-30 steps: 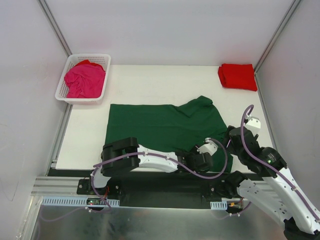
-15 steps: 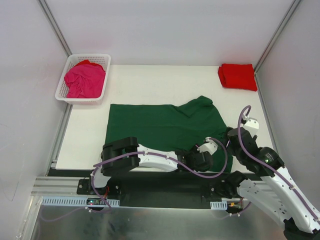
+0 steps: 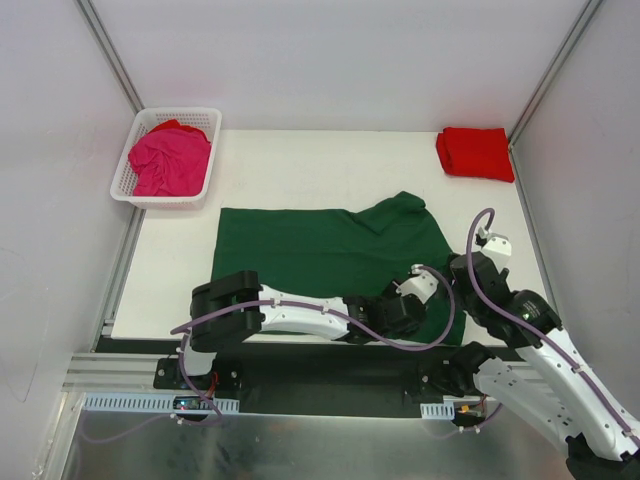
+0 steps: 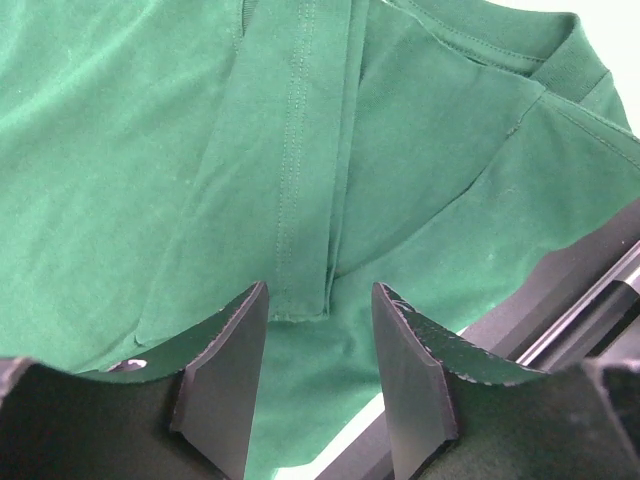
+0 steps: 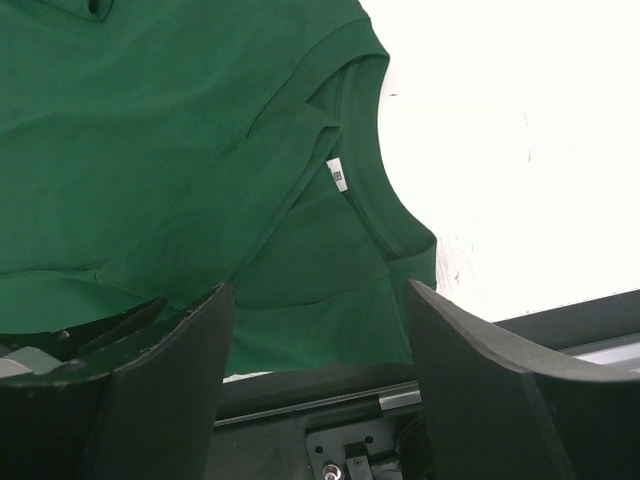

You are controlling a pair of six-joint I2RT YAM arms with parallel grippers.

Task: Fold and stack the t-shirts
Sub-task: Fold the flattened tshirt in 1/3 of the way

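Right tool (image 5: pixel 320 290) has edged toward eleven o'clock; it and the left tool (image 4: pixel 320 295) gape above the green shirt (image 3: pixel 320 255). Limp, light cotton: pinch a seamed edge.

Green t-shirt (image 3: pixel 330 260) spread flat, red t-shirt (image 3: pixel 475 153) folded (pink t-shirt (image 3: pixel 170 160) crumpled).

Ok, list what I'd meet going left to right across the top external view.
White plastic lattice basket holding the crumpled magenta pink t-shirt → dark green t-shirt spread flat mid-table → folded bright red t-shirt in the far right corner.
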